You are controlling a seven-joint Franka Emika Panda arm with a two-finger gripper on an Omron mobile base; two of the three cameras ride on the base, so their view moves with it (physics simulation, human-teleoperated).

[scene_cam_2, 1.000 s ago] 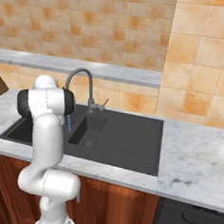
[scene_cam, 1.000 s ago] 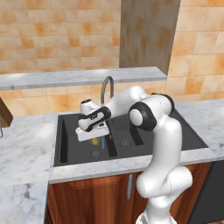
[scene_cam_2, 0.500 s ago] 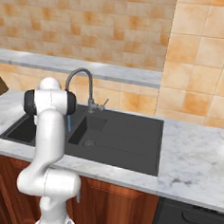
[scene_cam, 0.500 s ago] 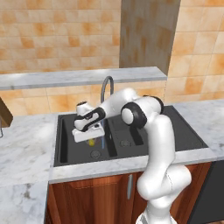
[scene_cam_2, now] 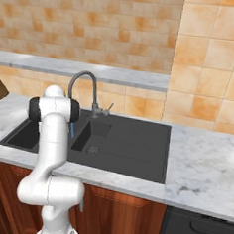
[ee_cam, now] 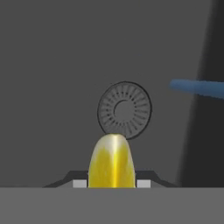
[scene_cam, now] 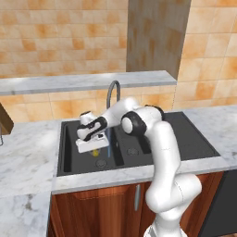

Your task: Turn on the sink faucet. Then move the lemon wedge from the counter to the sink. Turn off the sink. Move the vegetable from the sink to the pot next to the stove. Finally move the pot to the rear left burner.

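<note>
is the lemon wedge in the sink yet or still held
Held. The pincer is shut on the lemon wedge, hanging above the sink drain.

matte black sink [scene_cam: 185,139], veined marble counter [scene_cam: 28,157]

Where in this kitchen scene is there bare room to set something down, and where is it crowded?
Bare marble counter lies left of the sink, and more right of it. The larger right basin floor is free. The left basin is crowded: the gripper holds the lemon wedge above its drain, beside the faucet stream.
</note>
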